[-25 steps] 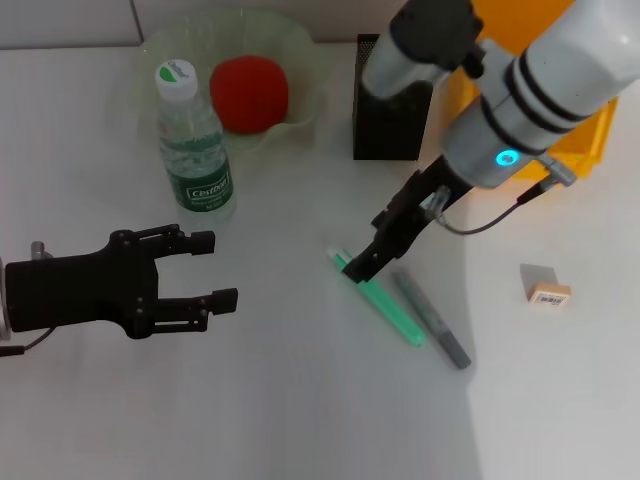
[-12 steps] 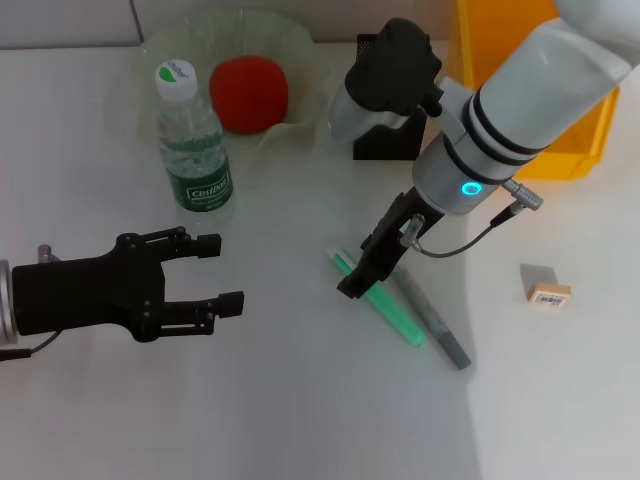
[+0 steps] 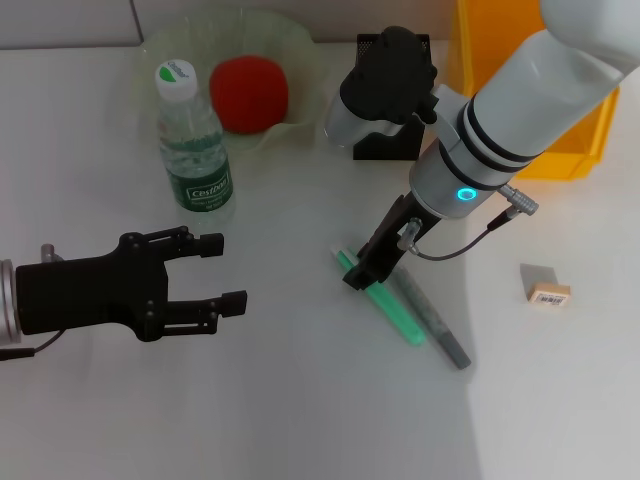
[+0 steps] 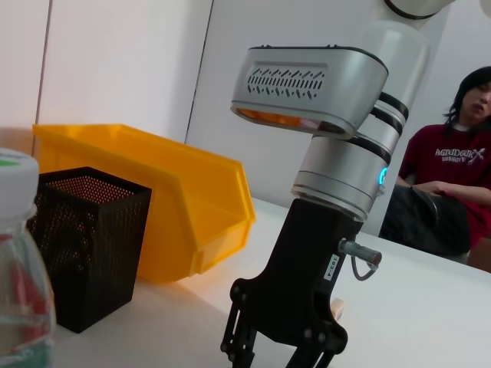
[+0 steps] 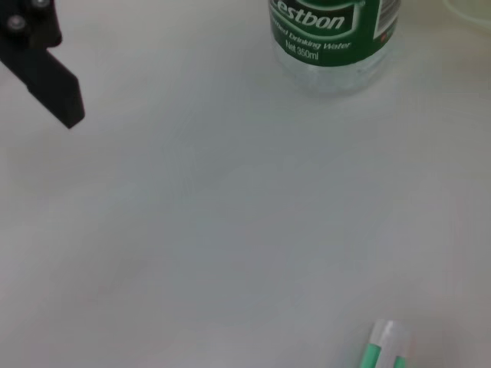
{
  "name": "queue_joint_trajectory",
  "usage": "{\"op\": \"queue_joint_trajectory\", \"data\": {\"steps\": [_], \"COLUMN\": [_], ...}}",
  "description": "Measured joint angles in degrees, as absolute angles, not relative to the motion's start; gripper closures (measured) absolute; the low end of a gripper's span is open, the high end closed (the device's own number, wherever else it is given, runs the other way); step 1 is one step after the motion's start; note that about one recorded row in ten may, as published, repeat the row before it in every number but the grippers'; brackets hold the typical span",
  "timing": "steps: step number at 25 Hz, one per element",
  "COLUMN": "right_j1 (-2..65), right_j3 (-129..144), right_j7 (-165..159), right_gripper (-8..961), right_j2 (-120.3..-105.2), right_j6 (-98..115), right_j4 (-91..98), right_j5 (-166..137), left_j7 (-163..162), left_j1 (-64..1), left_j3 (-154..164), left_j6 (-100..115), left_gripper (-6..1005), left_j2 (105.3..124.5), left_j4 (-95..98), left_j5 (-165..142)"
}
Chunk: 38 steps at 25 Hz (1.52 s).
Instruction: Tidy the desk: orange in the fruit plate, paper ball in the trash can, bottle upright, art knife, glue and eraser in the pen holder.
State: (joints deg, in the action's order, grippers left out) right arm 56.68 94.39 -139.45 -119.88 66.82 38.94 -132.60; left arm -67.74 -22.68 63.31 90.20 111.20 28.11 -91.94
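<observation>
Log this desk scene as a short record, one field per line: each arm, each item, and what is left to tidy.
right gripper: down at the far end of the green art knife on the desk; jaws' state not visible
left gripper: hovers apart over bare desk, jaws open
orange: in the fruit plate
bottle: upright, beside the plate
grey stick: lies alongside the knife
eraser: on the desk, robot's right
pen holder: behind the right arm
trash can: far right
left to tidy: knife, grey stick, eraser

Orange (image 3: 249, 93): reddish. Fruit plate (image 3: 160, 45): translucent pale green. Bottle (image 3: 193, 142): clear, dark green label, white-and-green cap. Pen holder (image 3: 385, 140): black mesh. Trash can (image 3: 575, 150): yellow-orange. My grippers: black.
</observation>
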Motion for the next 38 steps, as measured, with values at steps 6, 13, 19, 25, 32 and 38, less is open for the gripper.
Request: {"op": "queue_joint_trajectory", "data": {"steps": [6, 13, 19, 25, 32, 38], "right_j1": [56.69, 56.2, 50.49, 36.01, 31.92, 41.03], "right_j3": [94.45, 95.63, 93.44, 78.26, 61.54, 50.43], "right_j7": [-139.54, -140.5, -141.65, -139.49, -116.98, -99.27], "right_gripper": [533, 740, 779, 778, 778, 779], "right_j2": [-119.88, -119.88, -119.34, -119.34, -119.08, -117.24], "right_j6": [67.13, 67.45, 70.35, 70.72, 62.8, 62.41], "right_j4": [39.3, 41.46, 52.65, 74.09, 62.2, 35.19], "right_j5": [-132.6, -132.63, -132.89, -128.52, -94.43, -81.48], "left_j7": [-67.62, -67.6, -67.58, -67.58, -67.82, -68.2], "left_j1": [-22.68, -22.68, -22.67, -22.61, -23.12, -23.44], "left_j3": [63.09, 62.54, 61.38, 61.06, 60.91, 60.13], "left_j6": [89.75, 89.63, 89.83, 90.08, 89.86, 89.88], "left_gripper": [174, 174, 174, 174, 174, 174], "left_j2": [111.25, 111.43, 111.45, 111.39, 111.77, 112.25], "left_j4": [28.12, 28.13, 28.2, 28.23, 28.43, 28.96], "left_j5": [-91.94, -91.93, -91.93, -91.87, -91.62, -91.61]}}
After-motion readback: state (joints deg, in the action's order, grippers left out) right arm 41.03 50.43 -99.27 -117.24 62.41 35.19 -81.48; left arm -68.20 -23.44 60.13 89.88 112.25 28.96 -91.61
